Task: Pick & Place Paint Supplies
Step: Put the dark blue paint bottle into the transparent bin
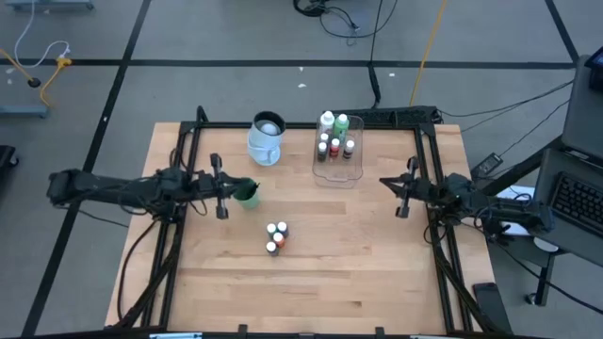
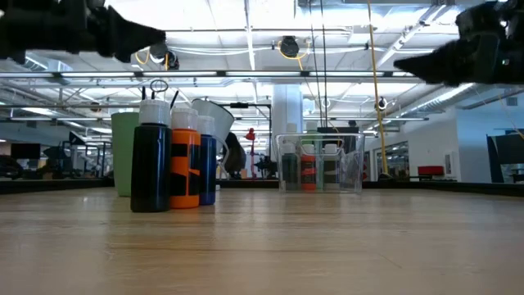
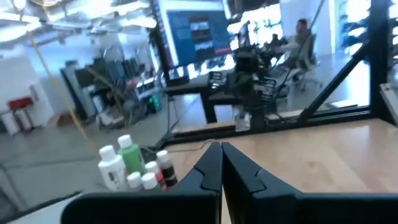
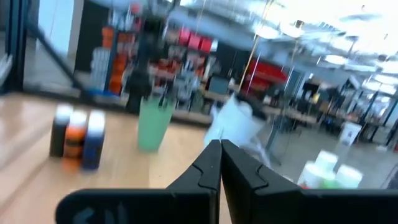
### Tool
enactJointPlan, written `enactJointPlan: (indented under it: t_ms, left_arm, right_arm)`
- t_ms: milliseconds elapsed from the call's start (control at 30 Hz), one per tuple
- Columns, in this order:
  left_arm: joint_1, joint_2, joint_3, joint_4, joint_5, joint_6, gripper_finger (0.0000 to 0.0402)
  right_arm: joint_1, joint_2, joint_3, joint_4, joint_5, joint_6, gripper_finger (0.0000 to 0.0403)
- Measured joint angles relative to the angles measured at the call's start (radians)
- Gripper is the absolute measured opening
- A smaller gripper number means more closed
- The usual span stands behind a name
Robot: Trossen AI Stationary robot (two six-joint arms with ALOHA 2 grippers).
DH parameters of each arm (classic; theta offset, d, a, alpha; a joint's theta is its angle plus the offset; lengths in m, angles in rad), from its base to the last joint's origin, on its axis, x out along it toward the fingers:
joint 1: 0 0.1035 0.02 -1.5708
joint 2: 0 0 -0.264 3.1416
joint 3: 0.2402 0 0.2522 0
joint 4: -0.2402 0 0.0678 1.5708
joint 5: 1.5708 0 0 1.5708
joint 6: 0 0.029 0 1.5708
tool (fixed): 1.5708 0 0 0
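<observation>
The left pincer (image 1: pixel 222 187) hovers over the left part of the table (image 1: pixel 358 254), its fingers pressed together and holding nothing. Just beside its tip, on the side toward the table's middle, stands a green cup (image 1: pixel 248 193); in the low view dark brush handles seem to poke up from it, though they are too thin to be sure of.

The loose paint bottles (image 1: pixel 275 237), a tight cluster of small white-capped ones in black, orange and blue, stand upright near the table's centre. From the left pincer they lie ahead of the fingertips and off to the near-edge side; from the right pincer they lie well apart, across the open middle of the table. So the left arm looks the nearer one for them. Their long axes are vertical, and they touch or almost touch one another, so a grasp would probably have to come from above onto a single cap or from the outer side of the cluster.

Toward the far edge, a pale blue jug (image 1: pixel 267 137) stands to the left of the clear tray (image 1: pixel 337 176), which already holds the two taller bottles (image 1: pixel 334 123), white and green, and several small ones.

The right pincer (image 1: pixel 402 194) waits over the right part of the table, likewise closed and empty; the tray lies nearer to it than the loose cluster does.
</observation>
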Motion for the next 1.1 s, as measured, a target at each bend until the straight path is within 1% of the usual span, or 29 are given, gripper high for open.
enactJointPlan:
  t_ms: [67, 133, 200, 300, 333, 400, 467, 633, 667, 733, 800, 867, 967, 1100]
  left_arm:
    - [0.014, 0.002, -0.049, 0.062, 0.028, 0.004, 0.0002]
    - [0.022, 0.002, -0.088, 0.093, 0.028, -0.010, 0.0002]
    - [0.029, 0.002, -0.117, 0.116, 0.016, -0.016, 0.0007]
    - [0.032, 0.002, -0.148, 0.110, -0.015, 0.000, 0.0017]
    - [0.032, 0.003, -0.150, 0.110, -0.027, 0.010, 0.0017]
    - [0.032, 0.001, -0.151, 0.120, -0.041, 0.018, 0.0018]
    - [0.032, 0.001, -0.150, 0.124, -0.042, 0.019, 0.0019]
    - [0.032, 0.001, -0.150, 0.129, -0.042, 0.022, 0.0019]
    - [0.032, 0.001, -0.150, 0.125, -0.042, 0.026, 0.0019]
    - [0.032, 0.001, -0.150, 0.125, -0.042, 0.030, 0.0019]
    - [0.032, 0.001, -0.150, 0.125, -0.042, 0.030, 0.0019]
    - [0.032, 0.001, -0.150, 0.125, -0.042, 0.031, 0.0019]
    - [0.032, 0.001, -0.150, 0.124, -0.044, 0.032, 0.0019]
    - [0.032, 0.001, -0.150, 0.122, -0.049, 0.038, 0.0019]
  right_arm:
    - [0.000, 0.023, 0.019, 0.066, -0.001, 0.011, 0.0004]
    - [0.000, 0.061, 0.064, 0.021, -0.002, 0.032, 0.0004]
    - [0.005, 0.130, 0.101, -0.024, -0.002, 0.045, 0.0002]
    - [0.019, 0.265, 0.160, 0.076, -0.009, 0.028, 0.0001]
    - [0.024, 0.326, 0.181, 0.099, -0.010, 0.040, 0.0001]
    - [0.036, 0.456, 0.244, 0.088, -0.008, 0.112, 0.0001]
    - [0.054, 0.594, 0.344, 0.061, 0.002, 0.143, 0.0001]
    - [0.093, 0.964, 0.616, -0.018, -0.005, 0.136, 0.0001]
    - [0.094, 1.027, 0.673, -0.044, -0.016, 0.134, 0.0001]
    - [0.088, 1.138, 0.802, -0.108, -0.093, 0.125, 0.0002]
    - [0.082, 1.237, 0.923, -0.214, -0.191, 0.108, 0.0003]
    - [0.082, 1.334, 1.029, -0.281, -0.248, 0.083, 0.0003]
    - [0.083, 1.447, 1.163, -0.331, -0.285, 0.045, 0.0004]
    - [0.067, 1.557, 1.331, -0.420, -0.291, 0.013, 0.0013]
